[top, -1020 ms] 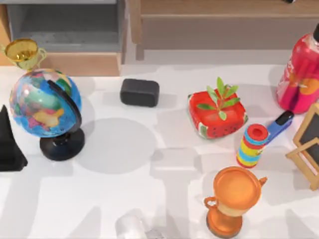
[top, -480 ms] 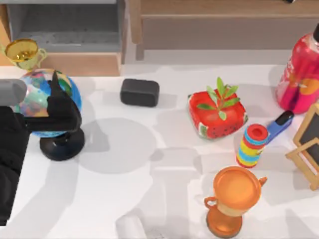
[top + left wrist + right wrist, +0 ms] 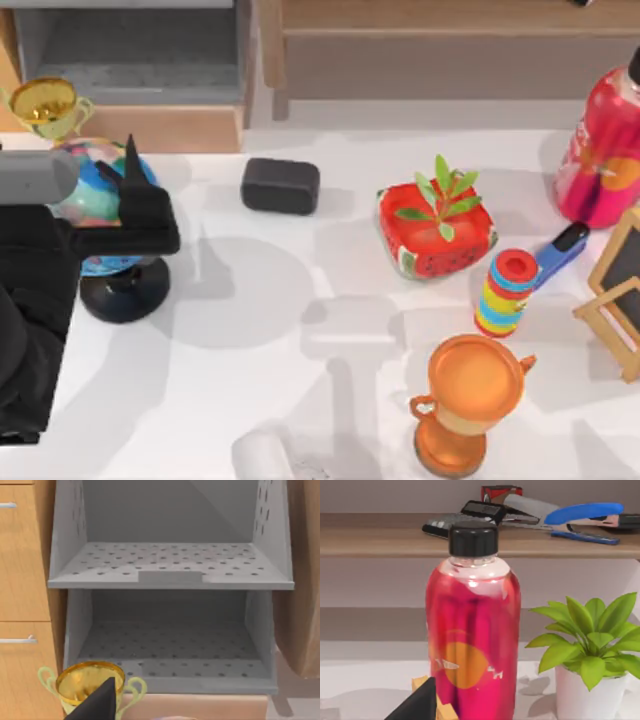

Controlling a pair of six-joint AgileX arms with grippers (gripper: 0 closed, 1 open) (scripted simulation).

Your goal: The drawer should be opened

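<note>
1. Left gripper point(image 3: 125, 178): my black left arm reaches in from the table's left edge and hangs above the glossy, multicoloured sphere of the globe point(image 3: 88, 200) on its round black base. Its wrist view has one dark pointed tip point(image 3: 100, 702) at the edge. Whether these jaws stand wide or narrow cannot be told.

2. Right gripper point(image 3: 415, 704): one matte black tip is seen in the right wrist view, in front of the translucent pink bottle with black screw cap point(image 3: 472, 640). Jaw state: cannot be told.

3. Task item: the flat light-wood drawer front with slim metal bar handle point(image 3: 20, 672) is part of the wooden cabinet, just beside the grey perforated two-tier shelf unit point(image 3: 170, 572). It lies flush with the panel above it.

4. Adjacent items: a shiny gold two-handled trophy cup point(image 3: 45, 105) stands in front of the shelf unit, near the globe. On the smooth white table point(image 3: 300, 400) lie a matte black rounded block point(image 3: 280, 186), a red watermelon-patterned square pot with green leaves point(image 3: 437, 232), a ribbed rainbow-striped cylinder point(image 3: 505, 292) and a glossy orange trophy point(image 3: 470, 400).
</note>
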